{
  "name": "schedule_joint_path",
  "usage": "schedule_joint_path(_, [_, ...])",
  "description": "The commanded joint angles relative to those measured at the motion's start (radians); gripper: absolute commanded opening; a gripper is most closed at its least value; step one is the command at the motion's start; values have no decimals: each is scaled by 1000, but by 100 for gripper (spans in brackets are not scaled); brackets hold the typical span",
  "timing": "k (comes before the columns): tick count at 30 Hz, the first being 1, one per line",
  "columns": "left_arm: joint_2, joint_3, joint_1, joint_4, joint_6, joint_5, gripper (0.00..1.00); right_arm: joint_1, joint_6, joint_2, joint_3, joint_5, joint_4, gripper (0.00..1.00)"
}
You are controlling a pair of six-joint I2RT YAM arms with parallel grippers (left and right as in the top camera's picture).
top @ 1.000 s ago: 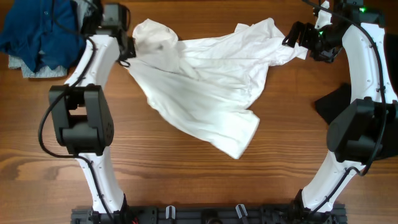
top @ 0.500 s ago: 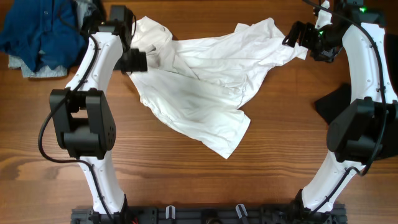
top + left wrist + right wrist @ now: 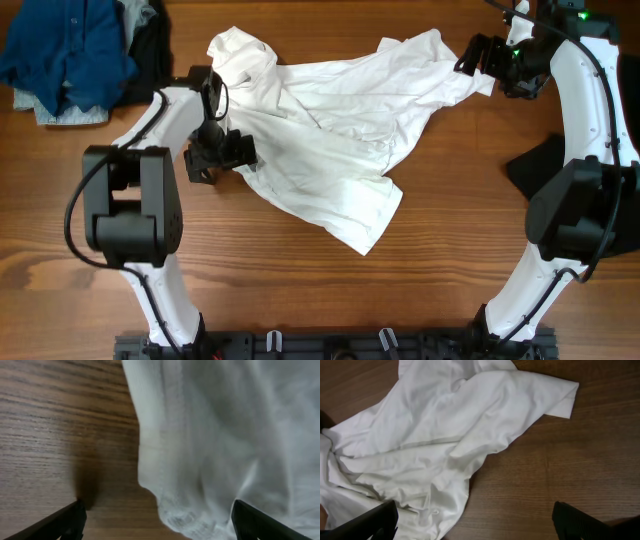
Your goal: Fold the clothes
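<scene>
A crumpled white shirt (image 3: 330,140) lies spread across the middle and back of the wooden table. My left gripper (image 3: 238,152) sits at the shirt's left edge. In the left wrist view its jaws (image 3: 160,527) stand wide open just above the wood, and the cloth's edge (image 3: 200,460) droops between them, held by nothing. My right gripper (image 3: 472,56) hovers at the back right beside the shirt's sleeve (image 3: 455,85). It is open (image 3: 477,525) with bare wood between its fingers, and the shirt (image 3: 445,435) lies ahead to its left.
A heap of blue clothes (image 3: 60,50) lies at the back left corner, with a dark garment (image 3: 150,45) beside it. Another dark cloth (image 3: 535,165) lies at the right edge, by the right arm's base. The table's front half shows bare wood.
The left gripper opened, let go of the shirt's back left corner, and moved forward along its left edge. The shirt sagged and drew in slightly. The right arm stayed put.
</scene>
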Motion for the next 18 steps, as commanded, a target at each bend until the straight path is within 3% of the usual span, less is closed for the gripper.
schedule_joint_path(1, [28,-76,-20,85,-39,82,89,7,-2,3,13,2,3,100])
schedule_joint_path(6, [28,-77,-16,114,-61,-8,72,7,0,3,13,2,3,100])
schedule_joint_path(7, [28,-77,-14,119,-81,-45,54,7,0,3,13,2,3,100])
schedule_joint_path(9, [28,-77,-9,117,-92,-92,4,7,0,3,13,-1,2,100])
schedule_joint_path(18, [-93,-76,151,-17,-109,-320,4,7,0,3,13,-1,-1,100])
